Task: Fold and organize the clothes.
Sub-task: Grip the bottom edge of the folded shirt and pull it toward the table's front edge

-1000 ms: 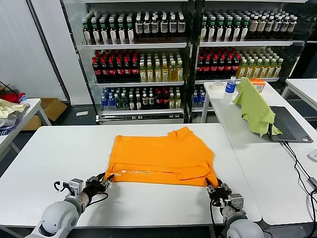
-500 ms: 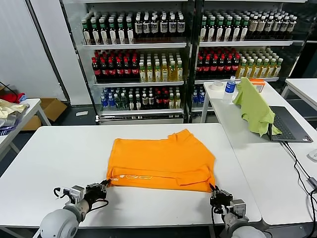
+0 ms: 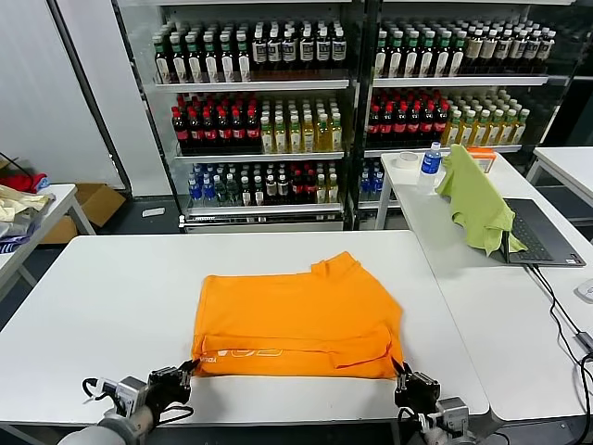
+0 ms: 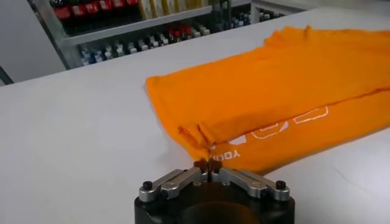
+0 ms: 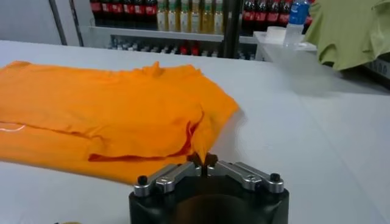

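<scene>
Shelving (image 3: pixel 343 111) stocked with rows of bottles fills the background of the head view, behind two white tables. Table one (image 3: pixel 93 306), the nearer and wider, carries the orange T-shirt (image 3: pixel 296 311); table two (image 3: pixel 500 297) stands just beside it on the robot's right and bears a light green cloth (image 3: pixel 477 199) draped partly over a dark laptop (image 3: pixel 547 236), with a clear water bottle (image 3: pixel 430 165) behind it. A further small table (image 3: pixel 37 209) at the far left holds a pile of red and yellow garments (image 3: pixel 18 190).

The T-shirt lies flat near the front edge of the wide table, folded so that an upper layer overlaps a lower strip carrying small white lettering (image 4: pixel 277 126) (legible only in part). Its near hem runs roughly parallel to the table edge.

The left gripper (image 4: pixel 207 164) sits low at the front left corner of the shirt, its fingers closed together and pinching the orange fabric at that corner. The right gripper (image 5: pixel 203 161) sits likewise at the front right corner, fingers drawn together on the fabric edge where the layers meet.
</scene>
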`<state>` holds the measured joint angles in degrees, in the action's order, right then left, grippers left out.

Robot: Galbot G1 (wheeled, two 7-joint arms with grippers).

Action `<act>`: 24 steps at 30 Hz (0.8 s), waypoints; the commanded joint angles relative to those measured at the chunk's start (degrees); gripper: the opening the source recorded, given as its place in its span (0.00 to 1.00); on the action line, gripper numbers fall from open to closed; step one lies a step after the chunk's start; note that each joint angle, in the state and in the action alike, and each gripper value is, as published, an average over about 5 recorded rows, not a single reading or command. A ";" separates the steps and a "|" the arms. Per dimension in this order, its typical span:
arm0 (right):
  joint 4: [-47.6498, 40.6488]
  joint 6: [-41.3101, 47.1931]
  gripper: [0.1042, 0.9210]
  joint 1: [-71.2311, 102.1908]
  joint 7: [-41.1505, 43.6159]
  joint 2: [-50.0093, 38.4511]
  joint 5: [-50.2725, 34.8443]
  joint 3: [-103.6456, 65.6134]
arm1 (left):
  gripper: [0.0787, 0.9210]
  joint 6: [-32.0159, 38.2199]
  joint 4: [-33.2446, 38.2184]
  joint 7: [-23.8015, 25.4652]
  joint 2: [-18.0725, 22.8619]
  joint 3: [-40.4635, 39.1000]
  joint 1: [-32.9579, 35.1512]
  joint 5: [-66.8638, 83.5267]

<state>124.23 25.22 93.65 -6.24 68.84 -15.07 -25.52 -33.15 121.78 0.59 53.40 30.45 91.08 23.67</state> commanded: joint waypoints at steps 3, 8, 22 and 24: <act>2.51 -2.31 0.03 4.98 -0.65 0.81 3.19 -0.57 | 0.00 -0.01 4.19 0.53 -0.18 2.88 8.52 -5.78; 3.59 -2.01 0.03 6.81 -1.50 1.22 4.72 -0.84 | 0.01 0.02 4.63 0.23 -0.64 2.48 9.24 -7.67; 13.63 5.19 0.47 3.25 -1.69 -2.00 -1.69 -7.87 | 0.45 0.07 9.38 -1.58 -3.11 7.63 2.32 1.20; 11.27 6.08 0.54 -1.34 -2.26 -2.95 -3.52 -7.96 | 0.51 0.51 7.58 -1.83 -3.95 7.06 -0.66 4.92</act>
<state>133.49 27.72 98.93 -7.70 67.83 -14.06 -30.36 -33.15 128.84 -0.29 51.28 34.93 96.26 20.40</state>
